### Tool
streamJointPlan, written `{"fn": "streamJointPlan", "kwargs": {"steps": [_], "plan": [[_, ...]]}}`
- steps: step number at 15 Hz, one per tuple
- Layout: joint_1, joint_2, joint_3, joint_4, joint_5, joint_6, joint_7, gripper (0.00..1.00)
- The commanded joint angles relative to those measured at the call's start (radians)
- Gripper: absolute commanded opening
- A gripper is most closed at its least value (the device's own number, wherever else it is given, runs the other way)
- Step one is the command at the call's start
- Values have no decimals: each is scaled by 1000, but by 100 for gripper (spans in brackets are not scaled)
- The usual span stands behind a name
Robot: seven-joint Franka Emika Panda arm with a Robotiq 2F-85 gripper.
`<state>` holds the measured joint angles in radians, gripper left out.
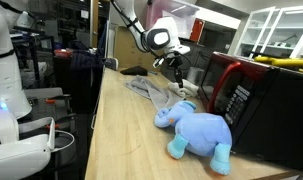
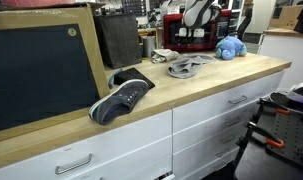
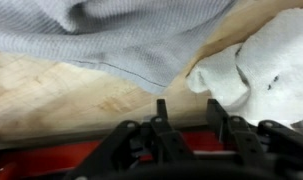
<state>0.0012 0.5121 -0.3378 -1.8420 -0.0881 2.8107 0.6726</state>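
Observation:
My gripper (image 1: 176,68) hangs over the far end of a wooden countertop (image 1: 116,135), just above a crumpled grey cloth (image 1: 151,90) and next to a red microwave (image 1: 241,95). In the wrist view the gripper (image 3: 187,112) is open and empty. The grey cloth (image 3: 111,35) lies beyond the fingertips, and a white crumpled cloth (image 3: 261,60) lies to the right of it. A red edge of the microwave (image 3: 51,158) shows below the fingers. In an exterior view the gripper (image 2: 196,22) is above the grey cloth (image 2: 183,67).
A blue plush elephant (image 1: 196,130) lies on the counter in front of the microwave; it also shows in an exterior view (image 2: 229,47). A dark sneaker (image 2: 121,100) sits near the counter's front edge beside a large framed black panel (image 2: 41,70). Drawers (image 2: 211,115) are below.

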Motion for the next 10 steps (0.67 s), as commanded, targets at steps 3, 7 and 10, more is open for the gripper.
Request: {"fn": "streamJointPlan", "kwargs": {"steps": [3, 7, 10], "plan": [[-49, -146, 97, -12, 142, -227, -92, 92], [-53, -216, 146, -24, 193, -458, -121, 100], [-41, -248, 173, -48, 197, -558, -96, 100]]}}
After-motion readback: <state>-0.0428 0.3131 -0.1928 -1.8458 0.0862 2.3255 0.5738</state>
